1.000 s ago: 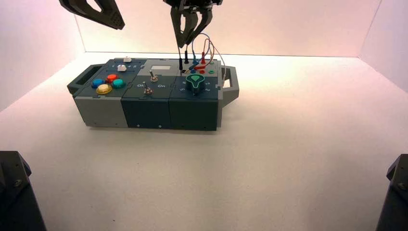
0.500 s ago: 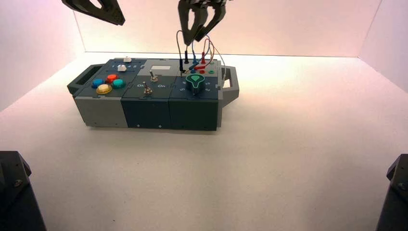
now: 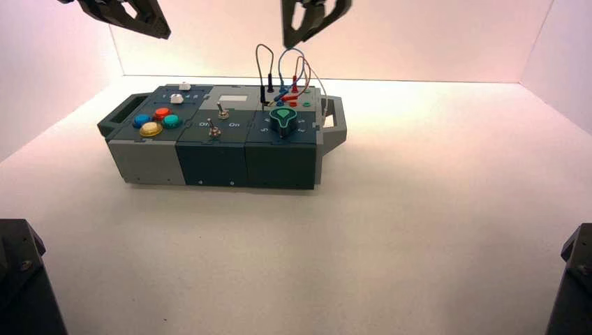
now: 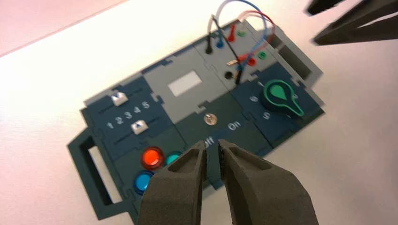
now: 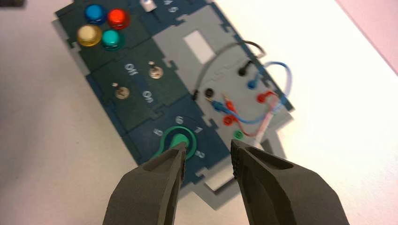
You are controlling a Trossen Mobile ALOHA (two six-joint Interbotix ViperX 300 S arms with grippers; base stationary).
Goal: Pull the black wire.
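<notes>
The black wire (image 3: 263,64) stands as a tall narrow arch on the box's far right module, left of the blue and red loops. In the right wrist view the black wire (image 5: 220,50) has one plug in the far black socket (image 5: 242,70). Its other end rests just beside an uncovered black socket (image 5: 210,92). My right gripper (image 3: 297,38) hangs open above and slightly right of the wires, holding nothing; in its own view the right gripper's left finger partly covers the green knob (image 5: 178,140). My left gripper (image 3: 157,29) is partly shut, high over the box's left end.
The box (image 3: 209,157) has handles at both ends, coloured buttons (image 3: 157,120) on the left, two toggle switches (image 3: 218,118) in the middle and the green knob (image 3: 282,120) at the front right. Blue (image 3: 286,54) and red (image 3: 299,66) loops crowd the black wire.
My right gripper has opened off the black wire and risen up and to the right. The arch stays standing. The left arm has drifted slightly left.
</notes>
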